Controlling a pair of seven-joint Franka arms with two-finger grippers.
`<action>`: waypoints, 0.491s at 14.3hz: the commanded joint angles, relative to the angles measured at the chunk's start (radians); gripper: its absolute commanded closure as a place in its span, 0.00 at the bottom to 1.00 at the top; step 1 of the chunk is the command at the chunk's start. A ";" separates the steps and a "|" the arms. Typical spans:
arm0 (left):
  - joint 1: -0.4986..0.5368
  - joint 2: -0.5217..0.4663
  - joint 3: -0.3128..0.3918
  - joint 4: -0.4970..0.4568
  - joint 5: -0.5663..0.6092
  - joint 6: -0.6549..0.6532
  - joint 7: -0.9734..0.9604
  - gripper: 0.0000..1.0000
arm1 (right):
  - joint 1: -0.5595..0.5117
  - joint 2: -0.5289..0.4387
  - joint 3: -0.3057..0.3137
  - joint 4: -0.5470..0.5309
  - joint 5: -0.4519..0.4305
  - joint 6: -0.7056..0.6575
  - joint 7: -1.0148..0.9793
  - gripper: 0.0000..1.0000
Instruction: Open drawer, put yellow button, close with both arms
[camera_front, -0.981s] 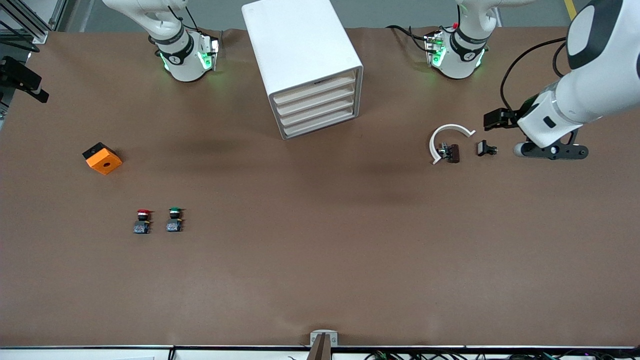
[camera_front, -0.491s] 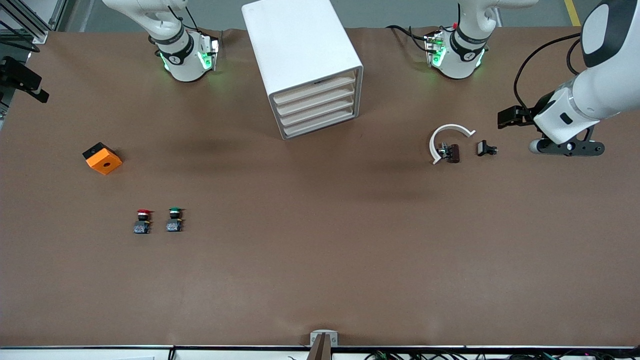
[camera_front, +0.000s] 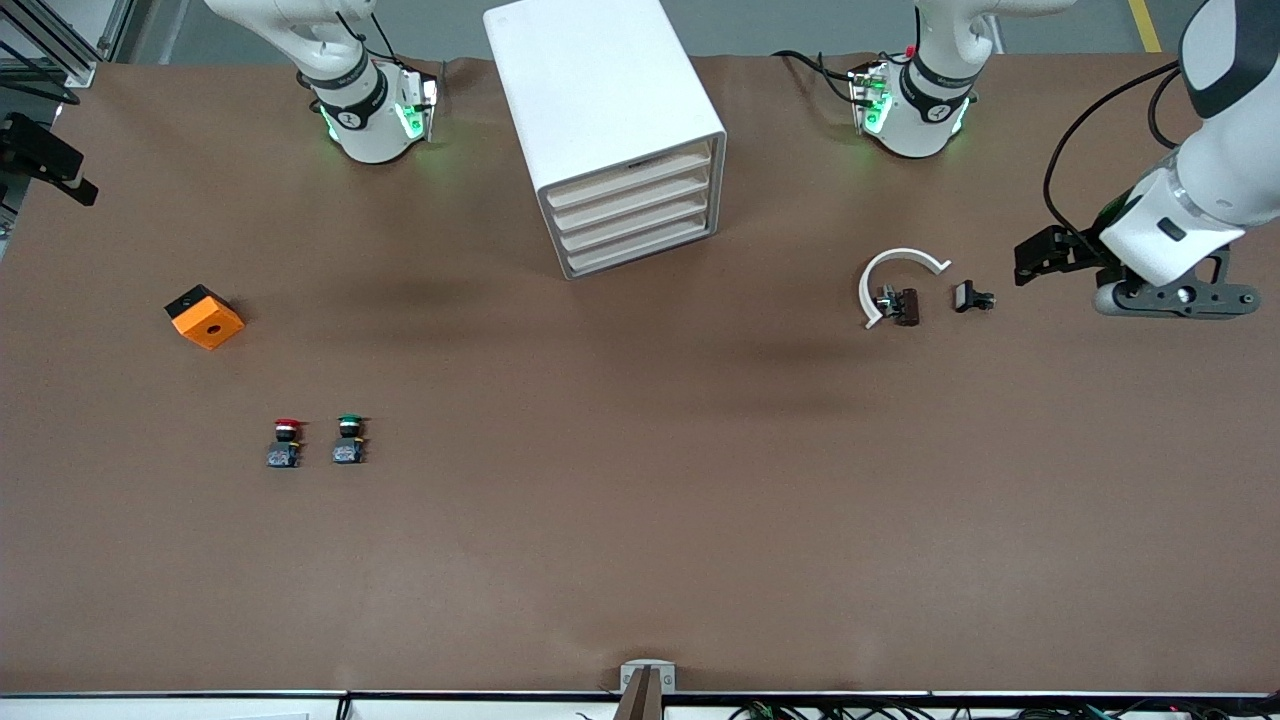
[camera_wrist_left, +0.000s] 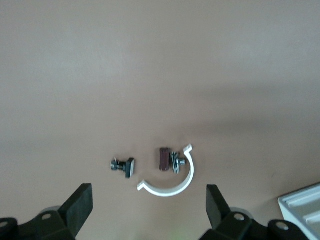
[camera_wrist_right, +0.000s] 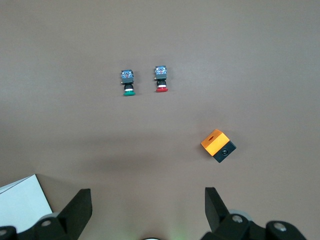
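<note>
Your left gripper (camera_wrist_left: 149, 205) hangs wide open, empty, over the white clip (camera_wrist_left: 172, 181); cabinet (camera_front: 603, 120) at ten o'clock; right gripper (camera_wrist_right: 148, 206) likewise open, empty.

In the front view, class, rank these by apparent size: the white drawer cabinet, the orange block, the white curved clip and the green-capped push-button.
1. White drawer cabinet, by far.
2. White curved clip.
3. Orange block, close to the clip, so that order is unsure.
4. Green-capped push-button, smallest.
</note>
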 joint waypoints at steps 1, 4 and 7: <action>0.051 0.098 -0.063 0.158 0.018 -0.009 0.013 0.00 | -0.017 -0.013 0.006 -0.012 0.016 0.000 -0.017 0.00; 0.074 0.135 -0.097 0.220 0.023 -0.010 0.003 0.00 | -0.015 -0.013 0.006 -0.013 0.016 0.000 -0.017 0.00; 0.100 0.135 -0.097 0.222 0.012 -0.009 0.013 0.00 | -0.015 -0.014 0.006 -0.019 0.016 0.002 -0.017 0.00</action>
